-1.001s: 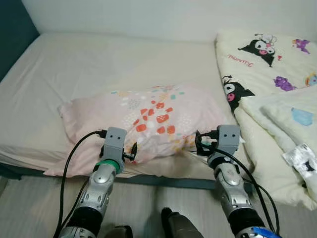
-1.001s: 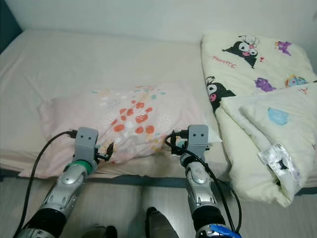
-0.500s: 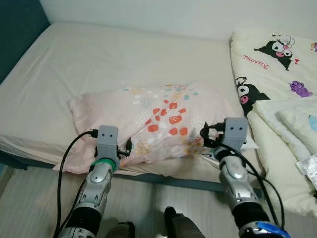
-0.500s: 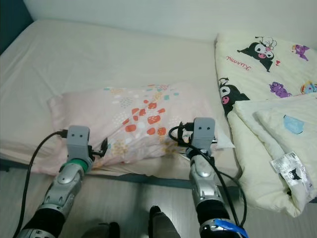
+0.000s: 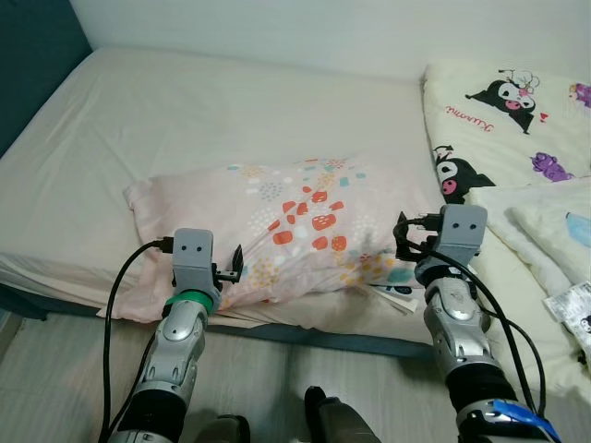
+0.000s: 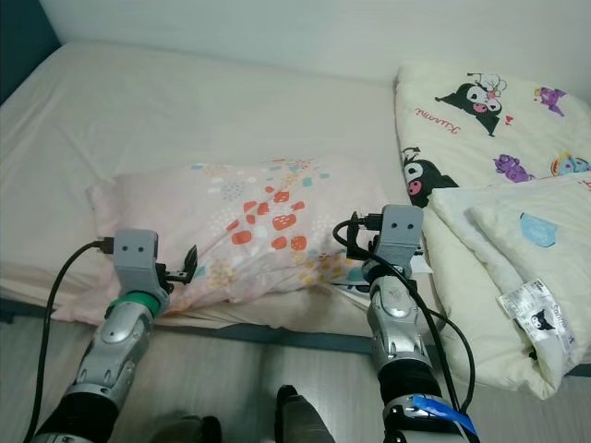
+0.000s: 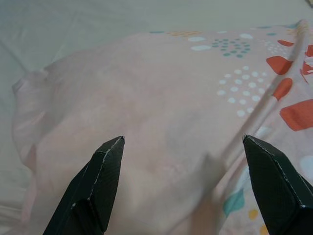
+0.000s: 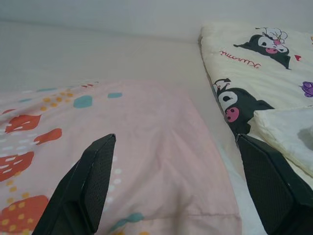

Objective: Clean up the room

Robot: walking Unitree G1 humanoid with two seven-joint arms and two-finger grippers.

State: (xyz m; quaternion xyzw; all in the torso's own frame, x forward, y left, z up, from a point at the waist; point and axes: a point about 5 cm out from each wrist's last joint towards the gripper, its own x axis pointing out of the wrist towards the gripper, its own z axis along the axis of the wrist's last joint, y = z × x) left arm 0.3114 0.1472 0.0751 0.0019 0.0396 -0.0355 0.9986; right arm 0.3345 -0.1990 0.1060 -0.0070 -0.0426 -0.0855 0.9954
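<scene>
a: what's on the bed (image 5: 185,111)?

b: one pink pillow (image 5: 286,231) with orange and teal spots, lying across the near edge. to the right of it, one cream quilt (image 6: 489,138) with cartoon prints, folded over on itself. that's all i can count, apart from a white label (image 6: 534,314) on the quilt's near fold.

a: and the robot?

b: two arms, both reaching in from the near long side of the bed. the left pincer (image 7: 181,181) is at the pillow's near left side, its two fingers wide apart, with pillow cloth showing between them. i can't tell whether the tips touch the cloth.

a: the right one?

b: the right pincer (image 8: 181,186) is at the pillow's near right corner, just beside the quilt. two fingers, also spread wide, one over the pillow and the other towards the quilt. nothing is clamped in either.

a: anything under that right corner?

b: a bit of flat white stuff (image 5: 397,291) sticks out from beneath the pillow by the right arm. too small to say what it is.

a: the floor?

b: pale wood boards (image 6: 277,365) below the bed edge, and the robot's two dark feet (image 5: 277,425) at the bottom.
</scene>
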